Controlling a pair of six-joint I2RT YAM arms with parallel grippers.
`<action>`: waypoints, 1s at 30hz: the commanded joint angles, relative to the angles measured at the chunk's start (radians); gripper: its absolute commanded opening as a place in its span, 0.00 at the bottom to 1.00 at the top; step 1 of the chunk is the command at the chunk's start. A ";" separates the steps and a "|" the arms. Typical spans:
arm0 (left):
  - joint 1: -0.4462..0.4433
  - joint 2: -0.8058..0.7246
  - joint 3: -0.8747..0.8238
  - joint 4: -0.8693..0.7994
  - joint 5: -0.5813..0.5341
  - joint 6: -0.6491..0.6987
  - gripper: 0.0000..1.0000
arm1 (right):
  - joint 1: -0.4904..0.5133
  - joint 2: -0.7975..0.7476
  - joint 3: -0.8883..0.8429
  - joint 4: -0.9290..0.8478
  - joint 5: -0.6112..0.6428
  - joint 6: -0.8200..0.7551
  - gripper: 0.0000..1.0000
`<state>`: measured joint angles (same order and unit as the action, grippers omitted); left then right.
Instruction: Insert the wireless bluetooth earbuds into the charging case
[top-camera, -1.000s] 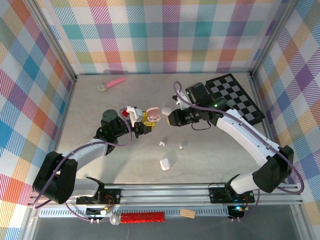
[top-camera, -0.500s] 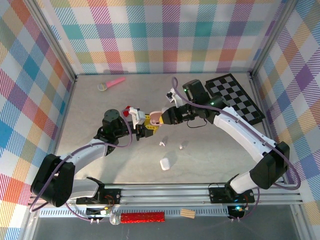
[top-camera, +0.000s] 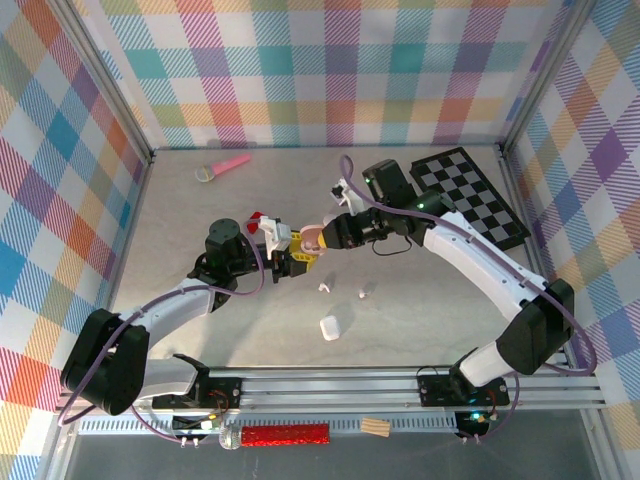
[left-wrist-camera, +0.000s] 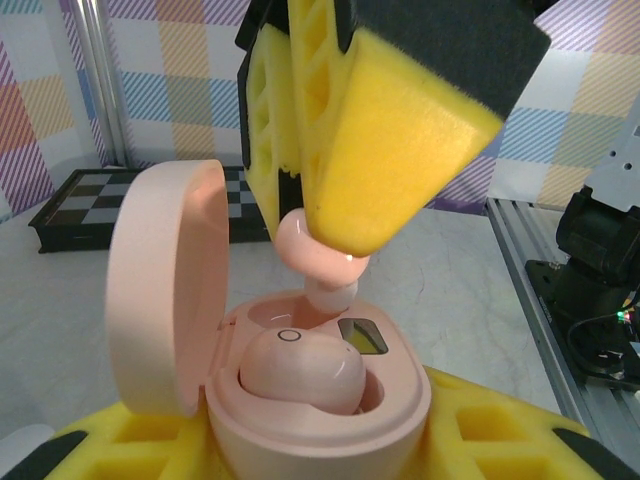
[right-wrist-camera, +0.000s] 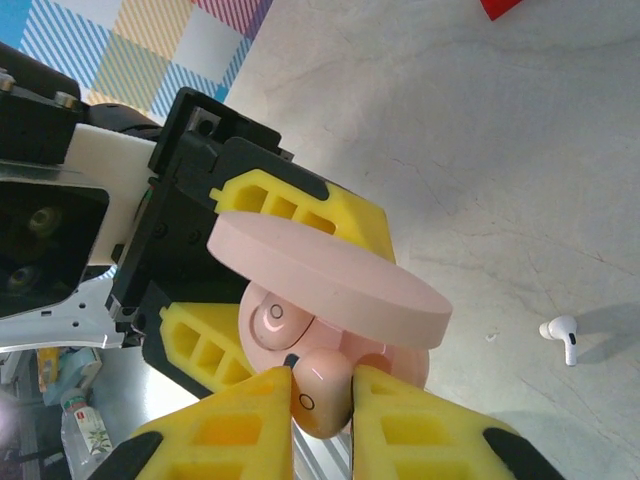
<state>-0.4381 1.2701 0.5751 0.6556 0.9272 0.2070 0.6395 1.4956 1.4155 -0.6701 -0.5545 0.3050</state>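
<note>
My left gripper (top-camera: 290, 250) is shut on a pink charging case (left-wrist-camera: 320, 425), held with its lid (left-wrist-camera: 165, 290) swung open. One pink earbud (left-wrist-camera: 300, 370) sits in the near socket. My right gripper (right-wrist-camera: 322, 400) is shut on a second pink earbud (right-wrist-camera: 322, 385), and its yellow fingers (left-wrist-camera: 400, 130) hang just above the case. That held earbud (left-wrist-camera: 320, 255) points down, with its tip inside the far, empty socket. From above, the two grippers meet at the case (top-camera: 312, 238) in mid-table.
Two white earbuds (top-camera: 323, 288) (top-camera: 364, 294) and a closed white case (top-camera: 329, 327) lie on the table nearer the arm bases. A chessboard (top-camera: 475, 195) sits at the back right, and a pink-handled tool (top-camera: 225, 165) at the back left.
Over the last second my right gripper came left with the pink earbud and reached the open case. The left gripper with the case shifted slightly; both have been almost still for half a second.
</note>
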 joint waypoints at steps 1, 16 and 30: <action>-0.008 -0.029 0.029 0.016 0.036 0.015 0.38 | -0.001 0.014 0.019 0.002 0.007 -0.025 0.18; -0.007 -0.015 0.029 0.027 0.025 0.008 0.38 | -0.003 -0.006 0.020 -0.011 0.047 -0.031 0.37; -0.007 -0.008 0.046 0.016 0.035 0.007 0.37 | -0.023 0.042 0.192 -0.028 -0.018 -0.114 0.77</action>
<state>-0.4381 1.2663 0.5800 0.6548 0.9276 0.2062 0.6209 1.4963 1.5379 -0.6903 -0.5171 0.2317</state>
